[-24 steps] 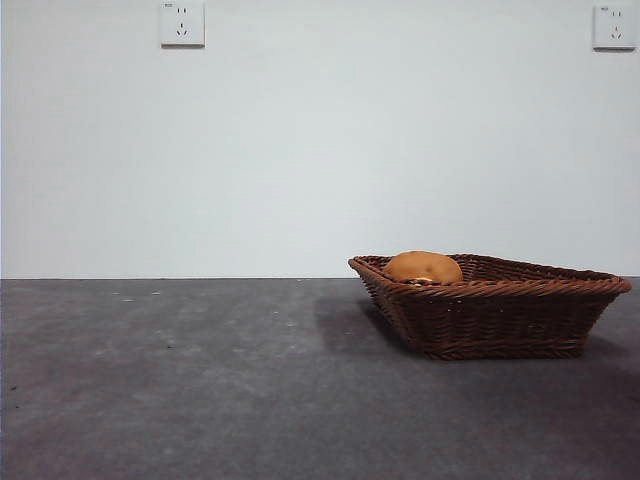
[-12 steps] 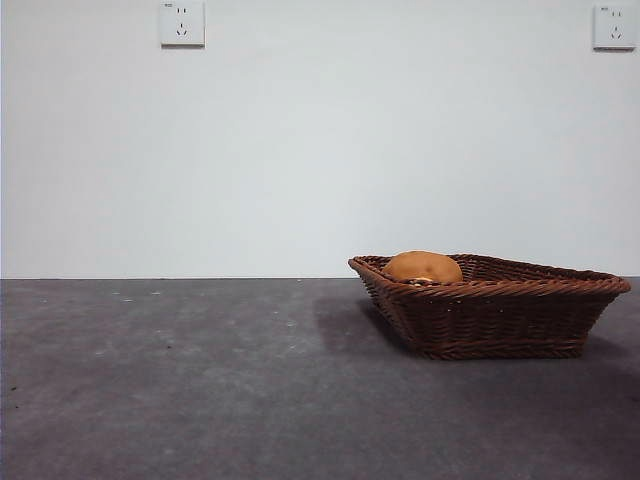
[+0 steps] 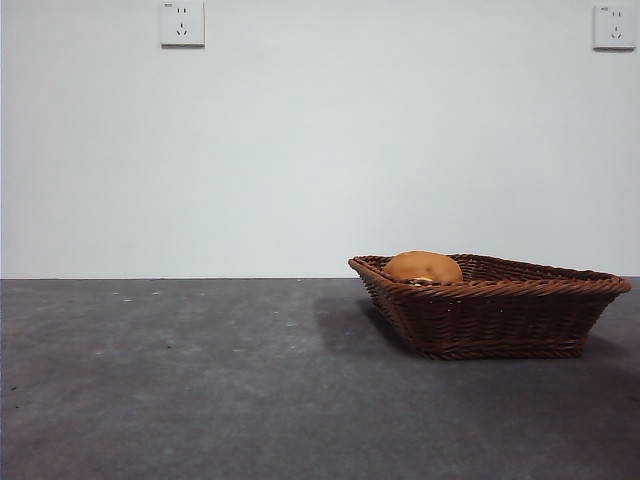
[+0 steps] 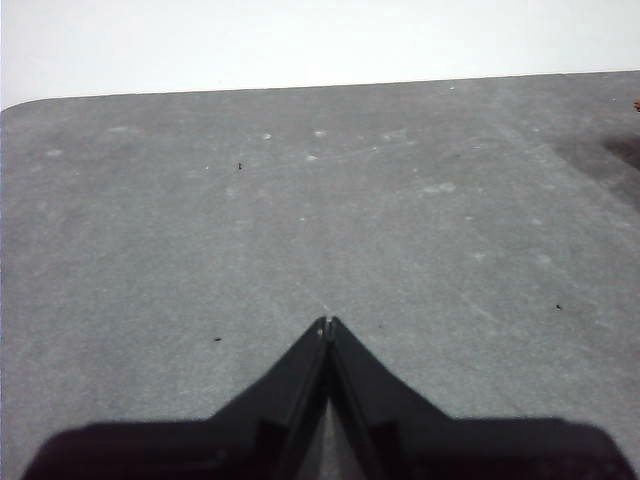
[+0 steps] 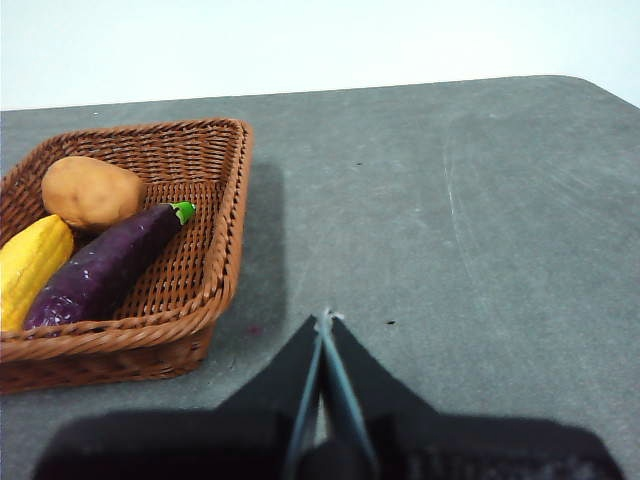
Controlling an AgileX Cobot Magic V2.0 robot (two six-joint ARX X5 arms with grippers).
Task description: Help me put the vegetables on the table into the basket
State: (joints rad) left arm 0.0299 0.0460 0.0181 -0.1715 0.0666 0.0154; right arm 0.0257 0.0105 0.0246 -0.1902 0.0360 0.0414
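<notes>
Three vegetables, all inside the basket (image 5: 130,255) already: potato (image 5: 92,192) at the far end, eggplant (image 5: 105,265) lying lengthwise just beside it with green stem tip toward the basket's right wall, yellow vegetable (image 5: 30,270) pressed along the eggplant's other flank, against the basket wall. From the low front view, only the potato's dome peeking over the basket's braided rim; the other two hidden behind the wicker.

Nothing on the bench (image 3: 200,380) outside the basket, in any view. Task looks finished, by the lie of things.

Right gripper (image 5: 323,322) clenched shut, empty, hanging over bare bench just beside the basket's near corner. Left gripper (image 4: 327,324) likewise pinched closed on nothing, well away from the basket, only grey surface beneath.

Handling, should any piece need reseating: potato probably firm and fairly heavy, rounded, best pinched across its narrower middle. Eggplant glossy, likely slippery, long; best taken at mid-length across the body, not at the stem, to stop it swinging. Yellow vegetable smallest in view, seemingly light, lumpy enough to give some purchase, though crowded against the wall and awkward to reach. Basket itself stiff-looking wicker, shallow, flared, easy to drop into from above.
</notes>
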